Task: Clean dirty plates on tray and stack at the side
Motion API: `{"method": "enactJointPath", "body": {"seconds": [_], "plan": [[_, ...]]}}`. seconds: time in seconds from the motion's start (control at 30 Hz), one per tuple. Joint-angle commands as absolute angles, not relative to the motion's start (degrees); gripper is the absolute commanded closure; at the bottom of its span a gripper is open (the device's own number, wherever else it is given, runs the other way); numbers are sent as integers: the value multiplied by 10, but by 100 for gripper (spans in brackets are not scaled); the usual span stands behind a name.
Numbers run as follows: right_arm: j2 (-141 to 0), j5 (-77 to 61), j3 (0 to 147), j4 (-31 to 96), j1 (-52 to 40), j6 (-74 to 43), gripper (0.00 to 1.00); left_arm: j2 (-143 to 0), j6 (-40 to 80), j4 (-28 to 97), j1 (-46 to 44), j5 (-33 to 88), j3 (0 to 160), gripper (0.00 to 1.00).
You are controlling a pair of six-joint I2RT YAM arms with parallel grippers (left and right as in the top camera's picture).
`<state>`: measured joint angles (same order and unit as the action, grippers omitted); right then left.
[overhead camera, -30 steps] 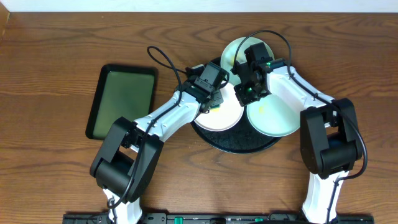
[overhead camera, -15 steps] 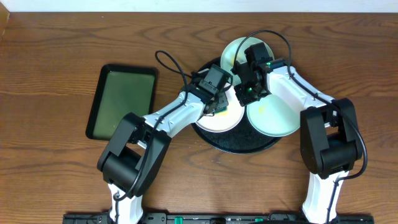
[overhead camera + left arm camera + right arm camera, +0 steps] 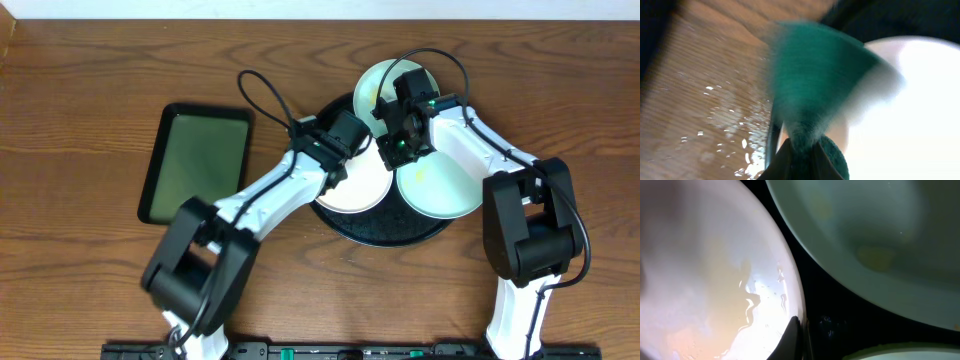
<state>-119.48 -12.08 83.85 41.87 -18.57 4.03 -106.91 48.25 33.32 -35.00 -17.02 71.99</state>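
The left gripper (image 3: pixel 800 150) is clenched on a blurred green scrubbing sponge (image 3: pixel 815 75), which reaches over the edge of the round white shallow plate (image 3: pixel 920 110) just ahead. The right gripper (image 3: pixel 799 335) is pinched closed, its tips gripping that plate's rim. Just beside them lies a pale plate with a yellowish smear (image 3: pixel 875 255), and beyond the gripper a pale green plate (image 3: pixel 376 85). Beneath is the round glossy black tray (image 3: pixel 385 232), and outside it the wet wooden table (image 3: pixel 705 100).
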Motion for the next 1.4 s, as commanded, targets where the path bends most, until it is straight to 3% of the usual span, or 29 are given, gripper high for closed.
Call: {"method": "enactJointPath", "body": {"seconds": [0.0,0.4,1.1,1.37], "plan": [[-1190,-130,844,414,-185,32,99,-1003,490,338,-338,-183,715,93],[-1108,-95,844,414,-196,33,99,-868,448,357,-268,-92,715,92],[-975,359,844,412,-360,92,99,-858,380,467,7,-36,715,93],[-973,511,844,345,-439,244,99,-858,366,472,65,-36,715,93]]}}
